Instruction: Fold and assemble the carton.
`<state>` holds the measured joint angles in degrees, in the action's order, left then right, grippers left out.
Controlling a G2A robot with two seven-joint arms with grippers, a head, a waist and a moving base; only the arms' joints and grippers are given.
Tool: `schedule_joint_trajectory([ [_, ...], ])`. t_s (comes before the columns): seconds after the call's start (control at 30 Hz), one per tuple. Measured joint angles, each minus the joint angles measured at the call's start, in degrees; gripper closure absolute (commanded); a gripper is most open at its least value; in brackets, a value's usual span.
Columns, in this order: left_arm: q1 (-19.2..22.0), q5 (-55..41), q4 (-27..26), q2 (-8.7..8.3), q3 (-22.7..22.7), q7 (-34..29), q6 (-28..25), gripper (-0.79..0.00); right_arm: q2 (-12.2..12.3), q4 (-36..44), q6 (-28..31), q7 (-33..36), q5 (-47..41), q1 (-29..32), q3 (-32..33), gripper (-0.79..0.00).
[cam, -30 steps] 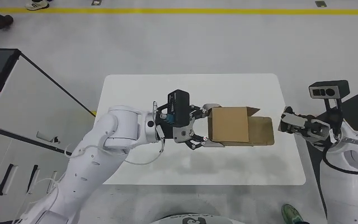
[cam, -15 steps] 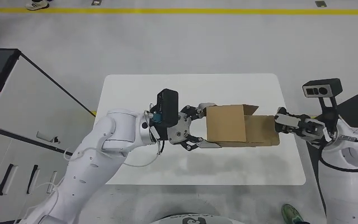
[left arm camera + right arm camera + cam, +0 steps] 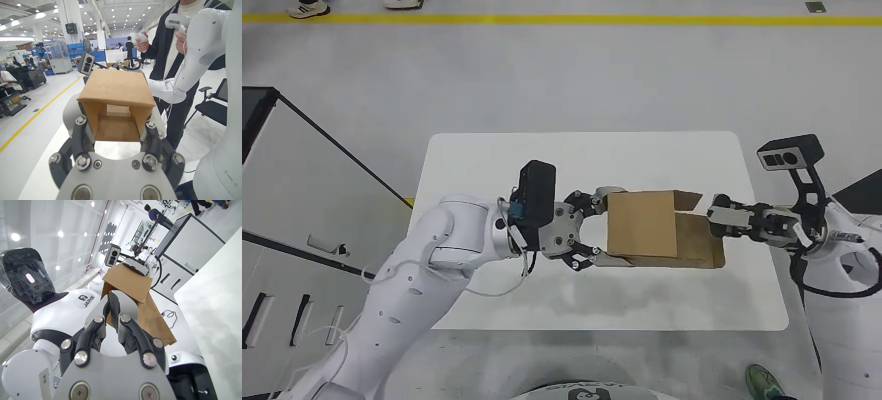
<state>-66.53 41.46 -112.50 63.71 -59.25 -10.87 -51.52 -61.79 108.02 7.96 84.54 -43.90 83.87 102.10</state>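
- While the left gripper [image 3: 604, 226] holds one open end of the carton [image 3: 645, 222], the job in hand looks like folding the flaps at the other end.
- Its fingers [image 3: 80, 128] are pressed on the two outer sides of the carton, one on each side.
- The carton lies on its side over the middle of the white table [image 3: 492, 160], like a short brown tunnel. I cannot tell if it rests on the table or hangs just above it.
- The right gripper [image 3: 720, 214] is at the far end, right by the big flap [image 3: 704, 250]. Its fingers [image 3: 113, 307] are together, with nothing between them.
- To do this step well, I think the left gripper should hold the carton steady and square, so the walls do not squash.
- The right gripper should push each flap slowly along its fold line, small flaps first.
- Inside, the carton is bare. Nothing is in it.
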Motion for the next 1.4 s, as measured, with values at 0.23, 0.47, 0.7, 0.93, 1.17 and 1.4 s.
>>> schedule_joint_trajectory([
  [0.23,1.15,1.04,1.49,0.46,0.62,2.79,-0.42,0.000,0.03,-0.34,0.94,0.19,-0.58,-0.15,0.11,0.000],
  [0.47,2.34,4.30,1.78,0.85,1.31,4.21,-1.34,0.000,0.06,1.57,0.67,-2.77,0.28,0.21,-1.34,0.000],
  [0.7,2.75,5.96,1.38,1.04,1.64,4.08,-0.51,0.000,0.31,2.78,0.12,-3.71,1.98,-0.30,-3.24,0.000],
  [0.93,2.82,7.84,0.30,1.11,1.79,3.37,0.15,0.000,0.61,3.50,-0.17,-4.35,3.53,-0.37,-4.26,0.000],
  [1.17,2.77,8.93,-0.79,1.17,2.10,2.56,0.89,0.000,0.81,4.56,-0.54,-6.21,5.28,-0.12,-6.08,0.000],
  [1.4,2.96,9.18,-1.02,1.27,2.70,1.55,1.52,0.000,1.00,5.07,-0.65,-7.37,6.49,0.04,-7.74,0.000],
])
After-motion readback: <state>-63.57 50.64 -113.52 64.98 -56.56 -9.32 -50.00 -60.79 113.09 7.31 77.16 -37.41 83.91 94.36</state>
